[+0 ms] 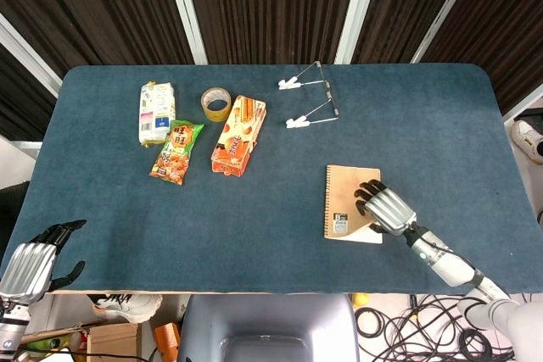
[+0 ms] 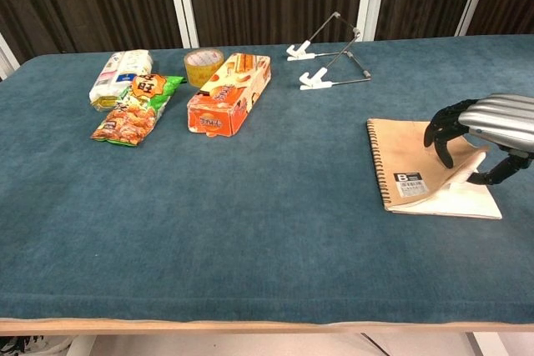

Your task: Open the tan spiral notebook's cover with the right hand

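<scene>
Head view: the right hand (image 1: 384,208) is covering the tan spiral notebook (image 1: 344,201) on the bench's (image 1: 254,218) right-front part; the left hand (image 1: 34,262) is idling off the near-left edge, fingers parted, empty.

Chest view: the fingers (image 2: 440,132) are pinching the cover's (image 2: 417,156) free edge, bowing it off the white page (image 2: 459,203). Opening is under way; next, probably swinging it leftward over the spiral.

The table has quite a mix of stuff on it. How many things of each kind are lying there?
Snack packages: 3: white packet, green snack bag, orange biscuit box
Tape rolls: 1: tape roll
Wire stands: 1: metal wire stand
Notebooks: 1: tan spiral notebook, its cover being lifted by the right hand
Total: 6
</scene>
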`<state>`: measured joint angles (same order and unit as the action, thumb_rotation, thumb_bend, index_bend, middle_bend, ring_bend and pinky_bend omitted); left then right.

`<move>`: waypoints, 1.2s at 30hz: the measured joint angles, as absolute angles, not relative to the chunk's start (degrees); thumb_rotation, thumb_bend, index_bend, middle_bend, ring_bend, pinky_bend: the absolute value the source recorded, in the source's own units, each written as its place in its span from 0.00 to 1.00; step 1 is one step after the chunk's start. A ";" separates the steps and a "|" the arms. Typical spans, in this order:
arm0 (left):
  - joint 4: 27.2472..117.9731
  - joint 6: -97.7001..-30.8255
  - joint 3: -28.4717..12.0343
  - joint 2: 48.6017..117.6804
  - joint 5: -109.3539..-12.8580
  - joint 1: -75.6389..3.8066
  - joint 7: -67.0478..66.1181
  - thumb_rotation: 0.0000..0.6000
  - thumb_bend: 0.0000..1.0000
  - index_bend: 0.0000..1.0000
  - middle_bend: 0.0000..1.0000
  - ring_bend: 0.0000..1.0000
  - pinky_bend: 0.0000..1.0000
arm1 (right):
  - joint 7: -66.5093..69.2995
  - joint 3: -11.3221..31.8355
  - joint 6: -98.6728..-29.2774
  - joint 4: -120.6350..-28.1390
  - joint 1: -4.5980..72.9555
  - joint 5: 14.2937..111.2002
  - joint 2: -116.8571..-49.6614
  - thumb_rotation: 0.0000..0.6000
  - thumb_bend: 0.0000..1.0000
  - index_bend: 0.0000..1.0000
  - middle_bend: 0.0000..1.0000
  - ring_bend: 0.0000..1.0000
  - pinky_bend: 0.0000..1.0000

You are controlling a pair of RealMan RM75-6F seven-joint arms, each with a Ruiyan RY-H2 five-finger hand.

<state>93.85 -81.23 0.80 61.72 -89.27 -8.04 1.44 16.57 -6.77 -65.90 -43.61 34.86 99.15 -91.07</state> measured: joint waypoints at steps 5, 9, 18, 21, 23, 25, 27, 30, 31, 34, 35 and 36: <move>93.85 -81.06 0.94 61.68 -89.57 -8.12 1.47 1.00 0.32 0.22 0.28 0.25 0.47 | 14.91 -5.97 -66.22 -44.50 35.71 99.11 -90.97 1.00 0.40 0.69 0.32 0.19 0.23; 93.83 -81.04 0.96 61.65 -89.63 -8.15 1.59 1.00 0.32 0.21 0.28 0.25 0.47 | 12.57 -5.12 -65.34 -46.22 37.03 98.86 -90.44 1.00 0.42 0.72 0.32 0.19 0.23; 93.70 -81.22 0.91 61.51 -89.67 -8.07 2.27 1.00 0.32 0.21 0.28 0.25 0.47 | 1.69 -2.04 -60.97 -56.37 41.05 97.27 -86.21 1.00 0.45 0.75 0.32 0.19 0.23; 93.64 -81.32 0.96 61.47 -89.85 -8.05 2.48 1.00 0.32 0.21 0.28 0.25 0.47 | -3.33 -0.59 -57.89 -61.33 42.50 95.60 -84.11 1.00 0.45 0.75 0.32 0.19 0.23; 93.59 -81.28 0.99 61.47 -89.91 -8.07 2.52 1.00 0.32 0.22 0.28 0.25 0.47 | -7.22 0.53 -55.38 -64.23 43.56 94.01 -82.80 1.00 0.45 0.75 0.32 0.19 0.23; 93.59 -81.21 0.98 61.49 -89.88 -8.10 2.49 1.00 0.32 0.22 0.28 0.25 0.47 | -10.78 1.54 -53.30 -66.09 44.50 92.49 -81.97 1.00 0.45 0.76 0.32 0.19 0.23; 93.62 -81.22 0.96 61.51 -89.86 -8.11 2.39 1.00 0.32 0.21 0.28 0.25 0.47 | -15.07 2.86 -51.02 -67.67 45.69 90.52 -81.39 1.00 0.45 0.76 0.32 0.19 0.23; 93.62 -81.23 0.98 61.55 -89.94 -8.11 2.26 1.00 0.32 0.21 0.28 0.25 0.47 | -20.37 5.21 -48.09 -69.23 47.81 87.30 -81.27 1.00 0.45 0.76 0.32 0.19 0.23; 93.63 -81.19 1.02 61.55 -89.99 -8.13 2.27 1.00 0.32 0.21 0.28 0.25 0.47 | -21.32 6.01 -47.42 -69.50 48.57 86.40 -81.43 1.00 0.45 0.76 0.32 0.19 0.23; 93.59 -81.11 1.03 61.54 -89.99 -8.17 2.27 1.00 0.32 0.22 0.28 0.25 0.47 | -22.10 7.60 -46.47 -69.38 50.46 85.15 -82.84 1.00 0.45 0.76 0.32 0.19 0.23; 93.60 -81.11 1.03 61.53 -89.98 -8.16 2.31 1.00 0.32 0.21 0.28 0.25 0.47 | -21.68 7.76 -46.31 -68.82 50.89 85.12 -83.48 1.00 0.45 0.75 0.32 0.19 0.23; 93.62 -81.14 1.02 61.52 -89.98 -8.15 2.35 1.00 0.32 0.22 0.28 0.25 0.47 | -21.29 7.82 -46.19 -68.24 51.16 85.14 -83.95 1.00 0.45 0.74 0.32 0.19 0.23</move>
